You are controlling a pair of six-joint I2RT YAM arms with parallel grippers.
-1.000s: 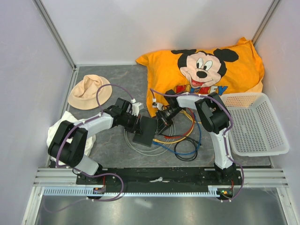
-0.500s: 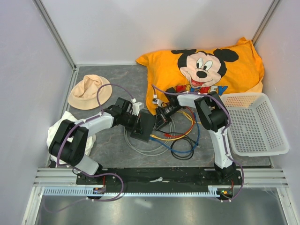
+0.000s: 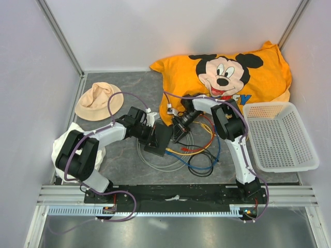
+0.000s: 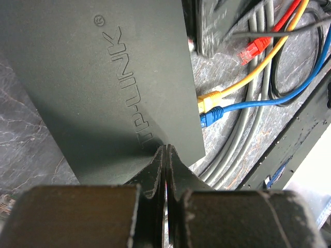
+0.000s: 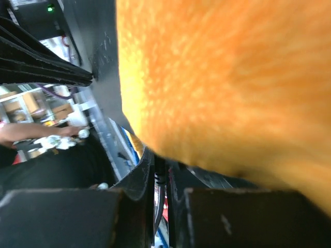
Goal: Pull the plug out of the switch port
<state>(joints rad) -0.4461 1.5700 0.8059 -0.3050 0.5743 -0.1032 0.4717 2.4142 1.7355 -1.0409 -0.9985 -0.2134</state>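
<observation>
The switch [image 3: 158, 139] is sitting near the middle of a grey marbled table [image 3: 121, 163], which plain white walls [image 3: 155, 31] are closing in on three sides. The left gripper [image 3: 151, 135] is resting shut on the switch's top face. In the left wrist view its fingers [image 4: 155, 165] are pressing together on the top of the dark casing [image 4: 103, 88]. A yellow plug [image 4: 209, 99] and a blue plug [image 4: 210, 117] are meeting the switch's side, one against the other, while a red plug [image 4: 253, 49] is lying loose just beyond them.

Just right of the switch, the right gripper [image 3: 177, 129] is hanging over a tangle of cables [image 3: 199, 155]. Its jaws are standing almost together with a thin dark strip in the slit [image 5: 160, 173], and I cannot tell whether anything is gripped.

Beyond the switch and to its right, an orange cushion [image 3: 227, 77] is leaning into the corner. A white basket [image 3: 279, 137] is resting well to the right of the switch, a tan hat [image 3: 98, 101] is lying beyond it to the left, and a white cloth [image 3: 64, 142] is lying to its left.
</observation>
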